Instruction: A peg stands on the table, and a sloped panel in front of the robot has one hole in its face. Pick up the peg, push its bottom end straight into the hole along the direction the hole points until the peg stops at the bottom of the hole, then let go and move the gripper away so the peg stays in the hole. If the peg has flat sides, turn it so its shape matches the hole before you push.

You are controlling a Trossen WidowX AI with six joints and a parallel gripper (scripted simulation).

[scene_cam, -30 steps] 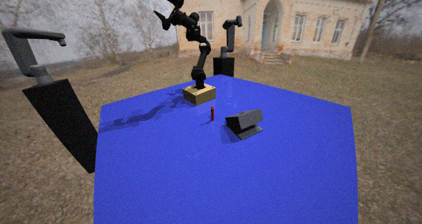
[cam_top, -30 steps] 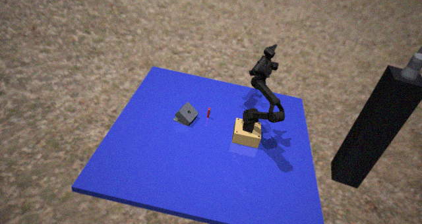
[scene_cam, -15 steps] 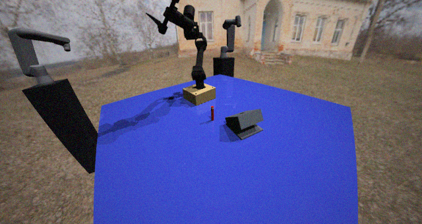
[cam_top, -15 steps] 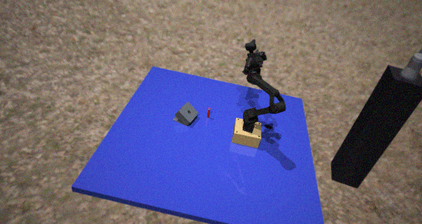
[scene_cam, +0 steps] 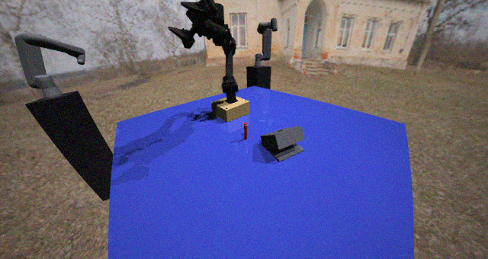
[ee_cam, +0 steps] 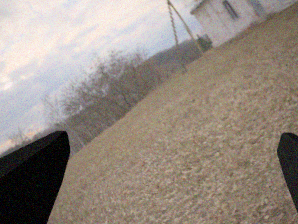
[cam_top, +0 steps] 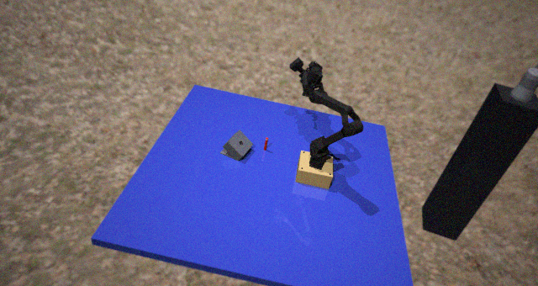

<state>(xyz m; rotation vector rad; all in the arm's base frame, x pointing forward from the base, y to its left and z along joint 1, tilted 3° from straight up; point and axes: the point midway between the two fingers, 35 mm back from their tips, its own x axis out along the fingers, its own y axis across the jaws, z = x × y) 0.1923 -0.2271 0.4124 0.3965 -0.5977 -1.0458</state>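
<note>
A thin red peg [cam_top: 266, 144] [scene_cam: 245, 132] stands upright on the blue table between the robot's base and the grey sloped panel. The panel [cam_top: 235, 149] [scene_cam: 288, 138] has a small dark hole [cam_top: 240, 143] in its face, seen in the top view; the exterior view shows the panel mostly from behind. My gripper [scene_cam: 176, 16] [ee_cam: 177, 143] is wide open and empty, raised high above the table and well away from the peg. The wrist view shows neither peg nor panel. The peg's cross-section is too small to tell.
The arm rises from a light wooden base block [cam_top: 314, 174] [scene_cam: 233, 110] on the blue table [cam_top: 189, 219] [scene_cam: 263, 206]. A black pedestal [cam_top: 475, 164] [scene_cam: 72, 145] with a grey fixture stands beside the table. Another black pedestal [scene_cam: 259, 77] stands behind it.
</note>
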